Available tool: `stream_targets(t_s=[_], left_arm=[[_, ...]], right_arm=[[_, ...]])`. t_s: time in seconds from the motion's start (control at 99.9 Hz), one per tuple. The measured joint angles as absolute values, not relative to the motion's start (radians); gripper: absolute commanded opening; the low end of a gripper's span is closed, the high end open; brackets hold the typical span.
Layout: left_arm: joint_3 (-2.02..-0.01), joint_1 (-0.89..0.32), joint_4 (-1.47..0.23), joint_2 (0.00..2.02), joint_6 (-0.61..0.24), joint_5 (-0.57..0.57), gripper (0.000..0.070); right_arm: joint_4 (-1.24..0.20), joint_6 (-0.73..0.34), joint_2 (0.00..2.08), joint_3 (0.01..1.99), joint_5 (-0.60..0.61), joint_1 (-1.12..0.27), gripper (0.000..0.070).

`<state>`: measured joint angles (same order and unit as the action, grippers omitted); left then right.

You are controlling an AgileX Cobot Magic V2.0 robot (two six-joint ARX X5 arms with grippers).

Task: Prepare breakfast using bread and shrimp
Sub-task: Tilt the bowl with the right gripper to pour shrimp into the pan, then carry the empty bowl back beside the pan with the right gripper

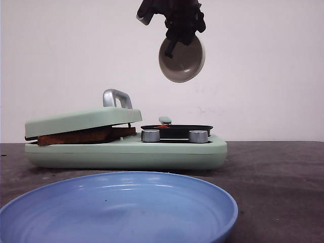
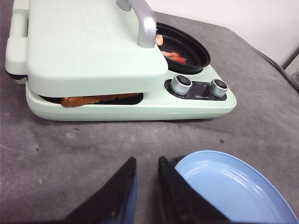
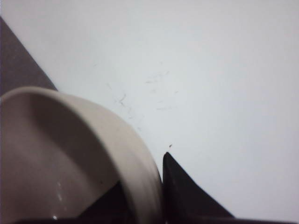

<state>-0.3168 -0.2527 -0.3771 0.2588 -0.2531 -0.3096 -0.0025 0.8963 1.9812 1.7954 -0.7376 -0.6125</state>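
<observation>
Mint-green breakfast maker (image 1: 126, 152) on grey table (image 2: 70, 149): hinged press lid (image 2: 88, 42) lowered, silver handle (image 2: 142, 21) on top, two knobs (image 2: 181, 84) at the front.

Bread (image 2: 93, 99): browned crust edge showing in the slot under the lid, clamped in the press; how many slices cannot be told.

Shrimp (image 2: 174, 56): reddish-orange pieces lying in the black round pan (image 2: 187, 46) beside the press.

Right gripper (image 1: 178, 36): raised high above the pan, jaws pinched on the rim of a beige bowl (image 1: 181, 59), which hangs tipped on its side with its hollow facing the camera; the right wrist view shows the inside bare.

Left gripper (image 2: 145, 170): low over the table near the blue plate (image 2: 233, 186), fingers nearly closed with a narrow gap, holding nothing.

Progress, as judged: bread loaded and toasting, shrimp delivered to the pan. Outstanding: set the bowl down, lift the lid, move bread and shrimp onto the plate, which holds nothing yet.
</observation>
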Motion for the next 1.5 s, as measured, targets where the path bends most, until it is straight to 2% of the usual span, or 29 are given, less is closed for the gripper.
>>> stream_targets(t_s=[0.25, 0.44, 0.721, 0.901, 1.031, 1.301, 1.502], left_arm=[[-0.317, -0.253, -0.377, 0.259, -0.253, -0.31, 0.0], [-0.317, -0.253, -0.377, 0.259, -0.254, -0.31, 0.0], [-0.317, -0.253, -0.377, 0.259, -0.256, -0.31, 0.0], [-0.317, -0.253, -0.378, 0.259, -0.278, -0.31, 0.0], [-0.317, -0.253, -0.378, 0.259, -0.281, -0.31, 0.0], [-0.317, -0.253, -0.378, 0.259, -0.289, -0.311, 0.0], [-0.317, -0.253, -0.378, 0.259, -0.303, -0.311, 0.0]], right_arm=[[-0.084, 0.773, 1.981, 1.795, -0.786, -0.569, 0.0], [-0.281, 0.568, 1.979, 1.795, -0.756, -0.517, 0.0], [-0.641, 0.096, 1.938, 1.795, -0.471, -0.414, 0.0], [-0.82, -0.103, 1.905, 1.795, -0.226, -0.317, 0.0], [-0.889, -0.147, 1.866, 1.795, -0.084, -0.245, 0.0], [-0.984, -0.162, 1.81, 1.795, 0.209, -0.096, 0.0], [-1.013, -0.163, 1.809, 1.795, 0.321, -0.016, 0.0]])
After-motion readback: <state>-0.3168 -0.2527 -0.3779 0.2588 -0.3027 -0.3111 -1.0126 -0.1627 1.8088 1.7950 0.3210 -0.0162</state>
